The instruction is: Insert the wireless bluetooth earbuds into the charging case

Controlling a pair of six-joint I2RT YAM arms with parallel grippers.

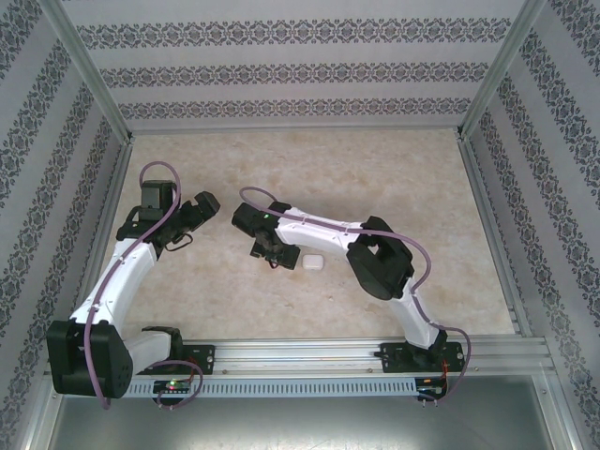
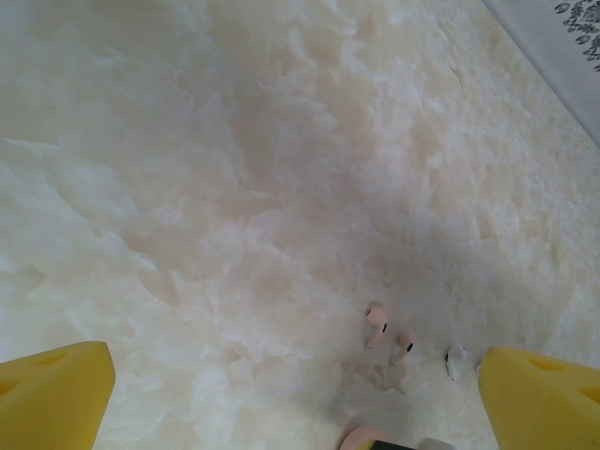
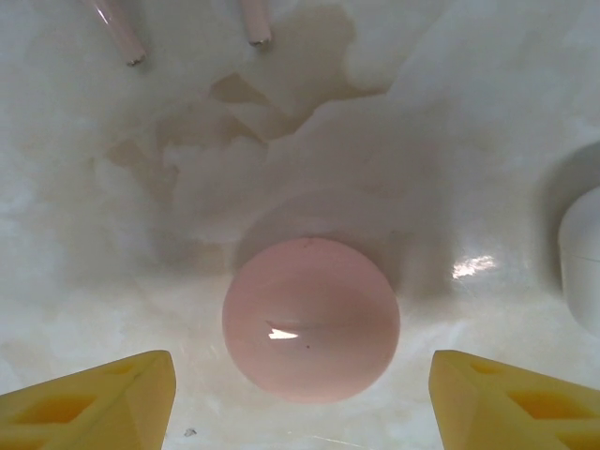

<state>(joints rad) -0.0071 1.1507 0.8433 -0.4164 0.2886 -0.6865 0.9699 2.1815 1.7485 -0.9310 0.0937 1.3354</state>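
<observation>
Your right claw, released, flanks a glossy, domed pink case without contact; your left claw gapes above the marbled table near stemmed pinkish earbuds.

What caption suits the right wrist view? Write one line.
Open right gripper flanks the pink case, two pinkish earbud stems beyond, white case at the edge.

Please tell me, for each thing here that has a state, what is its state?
left gripper: open, empty.
right gripper: open, straddling the pink case, not touching.
pink case: lid shut, on the table.
white case: looks shut.
pink earbuds: loose on the table.
white earbud: loose on the table.
</observation>
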